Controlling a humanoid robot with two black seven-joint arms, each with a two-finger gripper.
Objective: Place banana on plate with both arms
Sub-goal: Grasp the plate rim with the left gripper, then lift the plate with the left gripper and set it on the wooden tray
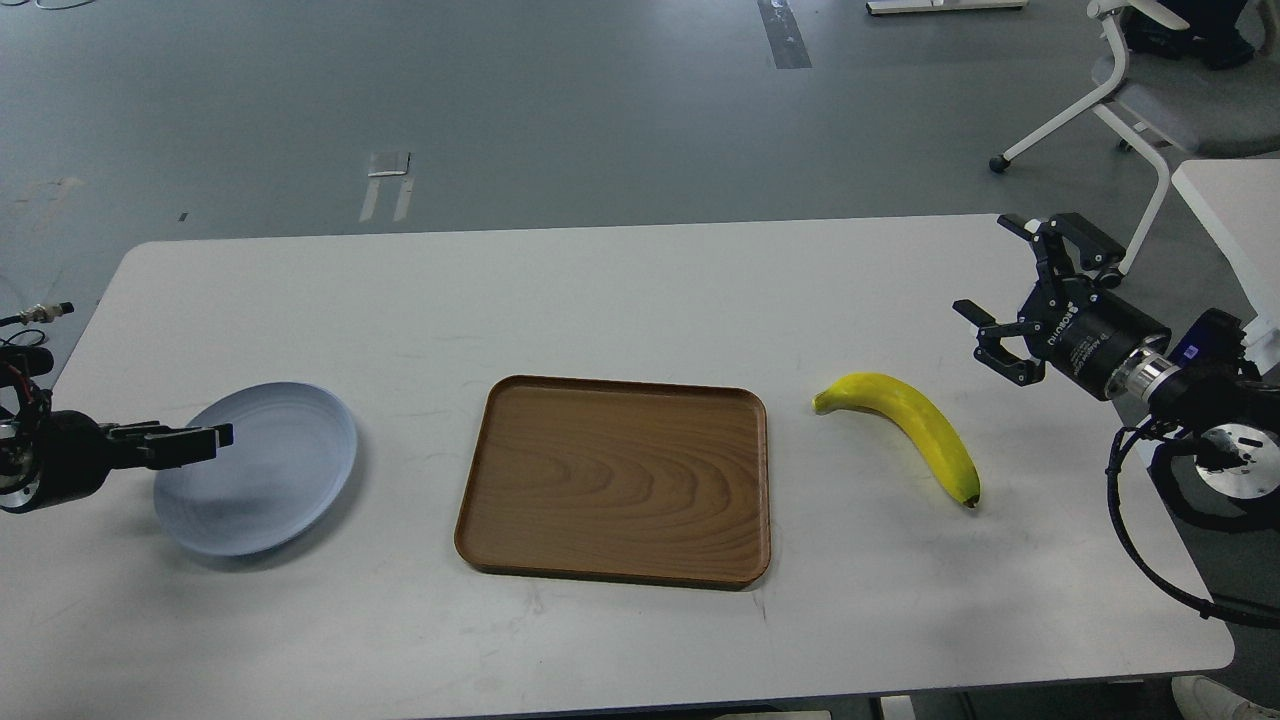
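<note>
The yellow banana (915, 425) lies on the white table (640, 290), right of the wooden tray. The pale blue-grey plate (270, 470) lies at the left, with nothing on it. My left gripper (205, 440) comes in low from the left edge and its fingers (180, 445) reach over the plate's left rim; it is seen edge-on, so I cannot tell whether it is open or touching the plate. My right gripper (985, 275) is open and empty, above the table, up and to the right of the banana.
A rectangular brown wooden tray (615, 480) lies mid-table between plate and banana. A white office chair (1150, 90) and another white table (1230, 200) stand beyond the right end. Black cables (1130, 530) hang by my right arm.
</note>
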